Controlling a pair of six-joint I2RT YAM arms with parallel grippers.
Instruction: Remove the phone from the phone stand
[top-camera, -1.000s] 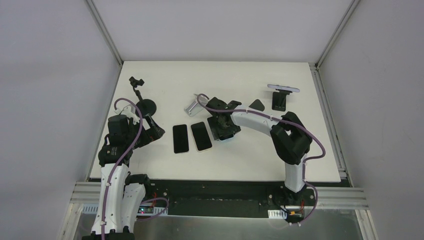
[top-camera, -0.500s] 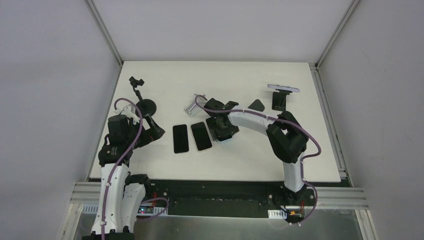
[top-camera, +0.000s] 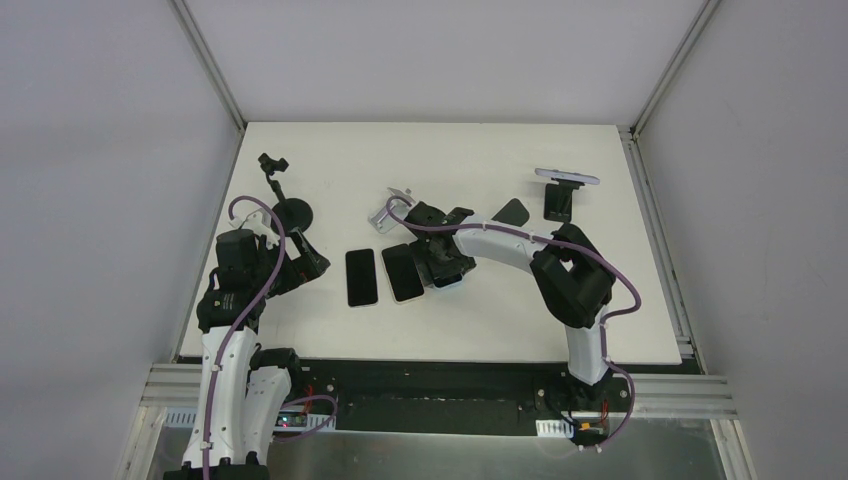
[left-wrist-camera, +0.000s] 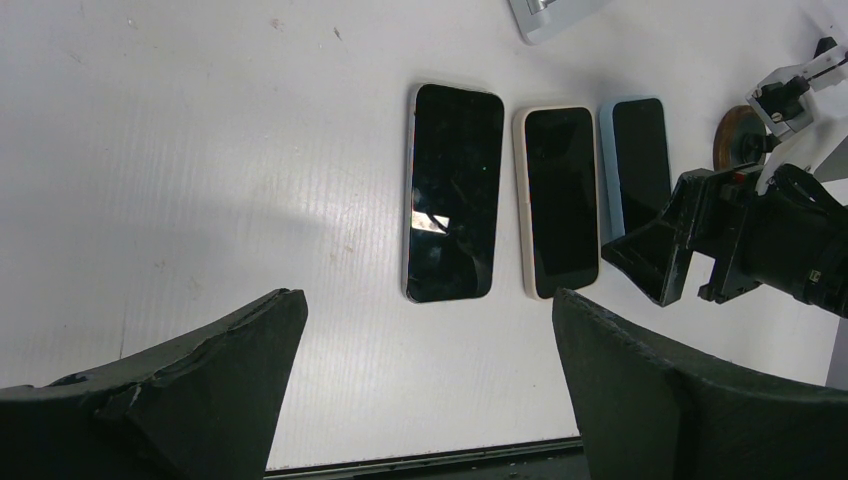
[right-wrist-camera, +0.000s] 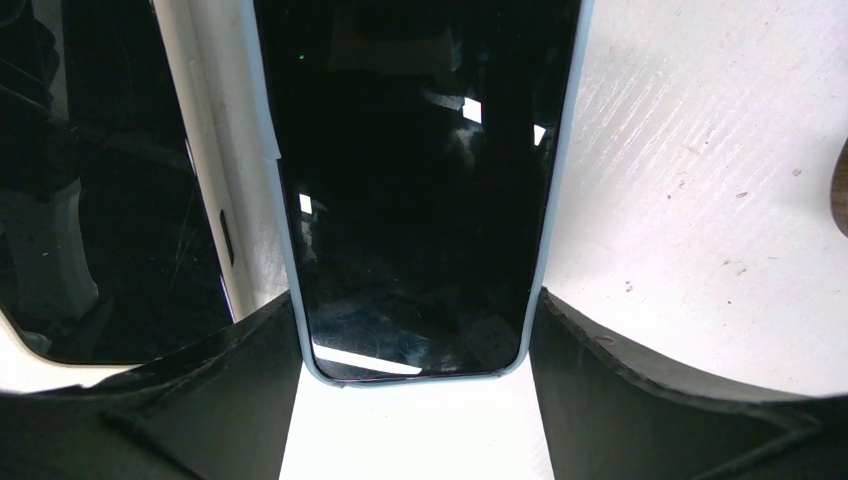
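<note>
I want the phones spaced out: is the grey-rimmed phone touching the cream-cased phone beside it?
Apart. The left wrist view shows a strip of white table between the grey-rimmed phone and the cream-cased phone.

The blue-cased phone (right-wrist-camera: 415, 190) shows a glossy black glass face in a smooth plastic-looking shell. At its three o'clock the tabletop (right-wrist-camera: 700, 180) is matt white, finely ribbed, lightly scuffed.

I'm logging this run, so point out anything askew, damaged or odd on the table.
Nothing is spilled or toppled. The dark-cased phone shows fine hairline marks on its glass, scratches or smears. The right gripper flanks the end of the blue phone; grip unclear.
</note>
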